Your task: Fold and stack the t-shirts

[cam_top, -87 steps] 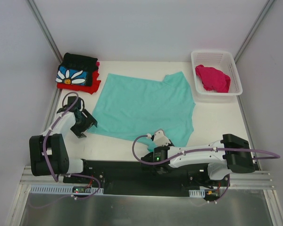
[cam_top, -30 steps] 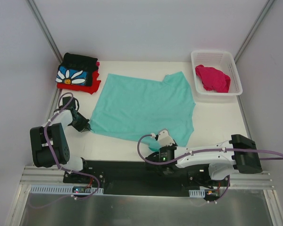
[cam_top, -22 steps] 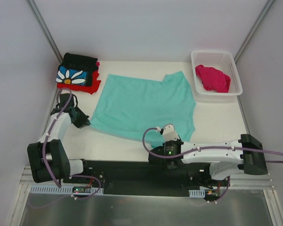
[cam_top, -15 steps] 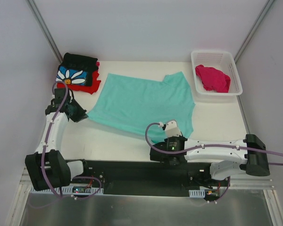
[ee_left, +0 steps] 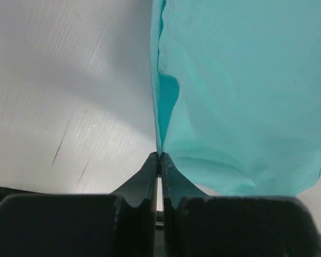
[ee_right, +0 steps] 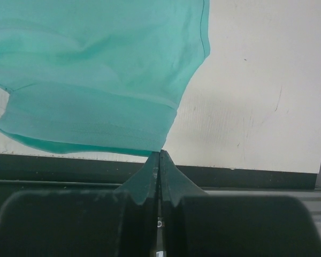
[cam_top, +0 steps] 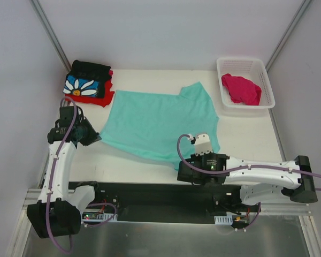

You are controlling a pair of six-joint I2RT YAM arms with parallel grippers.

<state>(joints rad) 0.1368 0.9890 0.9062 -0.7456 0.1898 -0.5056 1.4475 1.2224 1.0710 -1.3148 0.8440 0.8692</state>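
White table (cam_top: 246, 134); red shirt (cam_top: 106, 98) mostly hidden

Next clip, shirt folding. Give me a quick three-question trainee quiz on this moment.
1. True or false: the magenta shirt lies in the white basket.
2. What is the left pincer shut on? A: the teal shirt; B: the basket; C: nothing.
3. Fill in: the daisy shirt lies on a ___ shirt.
Key: 1 true; 2 A; 3 red shirt.
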